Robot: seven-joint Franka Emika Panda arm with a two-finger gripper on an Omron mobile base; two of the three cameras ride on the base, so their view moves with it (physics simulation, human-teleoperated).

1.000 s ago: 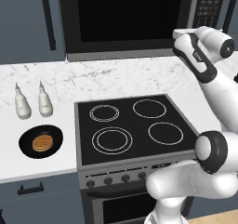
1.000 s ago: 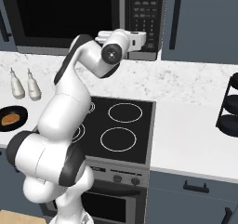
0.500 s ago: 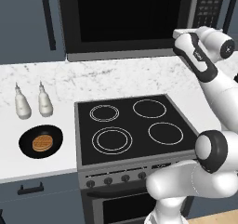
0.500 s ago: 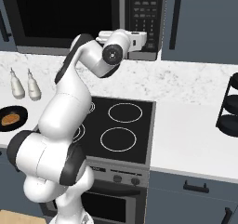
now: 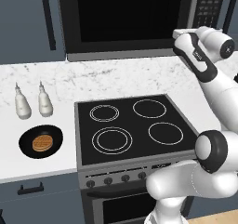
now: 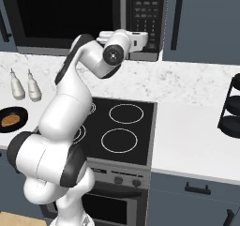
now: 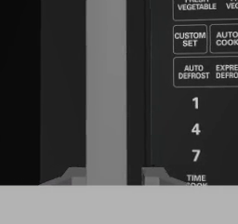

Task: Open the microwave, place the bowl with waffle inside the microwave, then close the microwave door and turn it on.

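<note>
The microwave (image 5: 130, 23) hangs above the counter with its door (image 5: 125, 18) closed. In the hand view, the door's grey vertical handle (image 7: 106, 79) runs between my fingertips, with the keypad (image 7: 195, 102) to its right. My gripper (image 7: 114, 176) is open and straddles the handle low down; a gap shows on the right side. From the right base view, the gripper (image 6: 151, 43) sits against the microwave front by the keypad (image 6: 147, 14). The black bowl with waffle (image 5: 41, 141) rests on the counter left of the stove, far from the gripper, and is also visible in the right base view (image 6: 9, 119).
Two white bottles (image 5: 22, 104) (image 5: 44, 102) stand behind the bowl. The black four-ring stove (image 5: 135, 125) lies below the arm. A black tiered rack (image 6: 232, 108) stands on the counter at the far right. Dark cabinets flank the microwave.
</note>
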